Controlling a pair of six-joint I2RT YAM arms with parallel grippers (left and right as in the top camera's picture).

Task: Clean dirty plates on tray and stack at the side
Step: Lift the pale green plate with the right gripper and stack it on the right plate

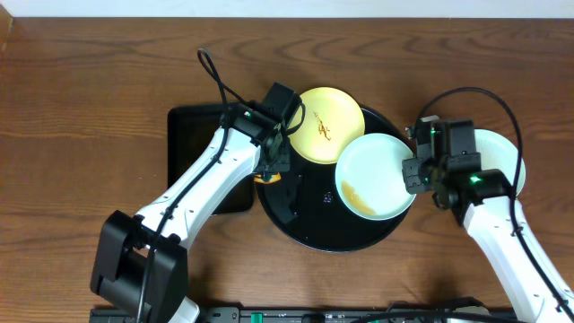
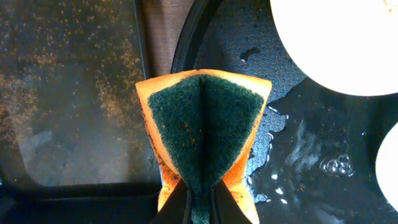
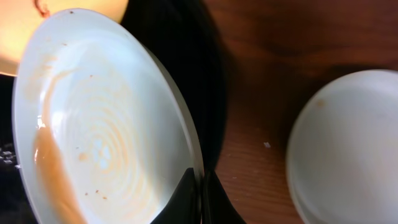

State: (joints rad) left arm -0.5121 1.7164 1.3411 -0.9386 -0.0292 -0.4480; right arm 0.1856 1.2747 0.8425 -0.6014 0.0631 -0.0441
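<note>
- The left gripper (image 2: 200,204) is pinching a folded orange sponge (image 2: 202,124), green scouring face outward, jaws pressed tight on the fold.
- Just under that sponge, the wet round black tray (image 2: 311,143) is lying, its rim to the gripper's left.
- The right gripper (image 3: 200,199) is clamping the rim of a mint-white plate (image 3: 106,124) and tilting it; the plate's far edge is perhaps resting on the tray.
- That plate's brown smear (image 3: 53,168) is lying to the sponge's right, across the tray, so the left arm is needing a rightward reach.
- The yellow plate (image 1: 329,126) is sitting just ahead of the left gripper, nearer than the held plate.
- Beyond the right gripper, another pale plate (image 3: 348,149) is sitting off the tray.
</note>
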